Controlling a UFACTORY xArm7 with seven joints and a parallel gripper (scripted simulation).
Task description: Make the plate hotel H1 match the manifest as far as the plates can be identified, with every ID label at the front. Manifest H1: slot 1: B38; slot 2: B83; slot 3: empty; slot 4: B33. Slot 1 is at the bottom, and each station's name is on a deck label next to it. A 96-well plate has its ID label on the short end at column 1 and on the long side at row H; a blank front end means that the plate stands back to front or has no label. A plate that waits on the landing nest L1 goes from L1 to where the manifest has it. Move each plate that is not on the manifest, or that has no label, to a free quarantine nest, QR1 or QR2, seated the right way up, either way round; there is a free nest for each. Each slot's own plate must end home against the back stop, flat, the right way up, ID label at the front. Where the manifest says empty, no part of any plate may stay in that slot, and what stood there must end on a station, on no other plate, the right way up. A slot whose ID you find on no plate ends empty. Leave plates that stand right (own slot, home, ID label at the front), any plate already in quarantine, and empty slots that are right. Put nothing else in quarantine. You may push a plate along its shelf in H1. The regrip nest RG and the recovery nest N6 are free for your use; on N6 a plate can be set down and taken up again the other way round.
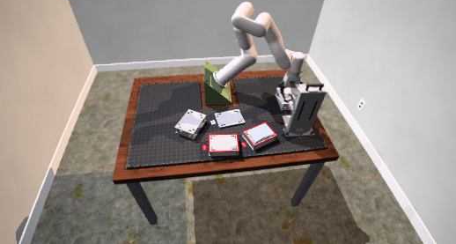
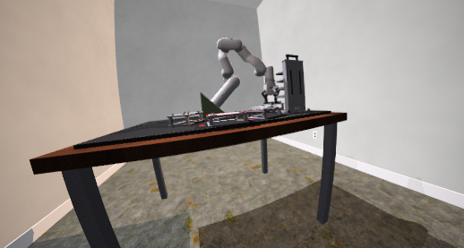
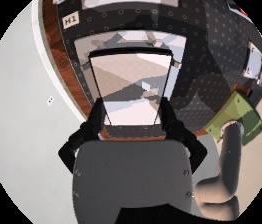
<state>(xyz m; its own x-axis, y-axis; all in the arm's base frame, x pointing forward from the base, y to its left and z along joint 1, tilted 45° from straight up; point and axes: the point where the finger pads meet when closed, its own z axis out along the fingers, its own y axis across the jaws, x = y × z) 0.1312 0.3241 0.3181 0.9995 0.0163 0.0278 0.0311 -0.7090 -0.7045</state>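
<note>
Gripper [image 3: 131, 117] was clamped on a plate [image 3: 130, 90] at the front of the plate tower [image 1: 308, 107], one black finger [image 3: 95, 119] on each long side, spread wide because the plate itself is wide. That plate looked pale and glossy with a dark rim, sitting flat and partly poking out of the tower; couldn't read any label on it, and couldn't tell which slot it was in. Tower stood near the table's [image 1: 132, 172] right edge, so not much room that side. Left of it lay four nests on the dark mat [image 1: 150, 119]: two red-framed ones [image 1: 224, 144], a plain one [image 1: 229, 118] and a raised one [image 1: 190, 123], all apart from each other
</note>
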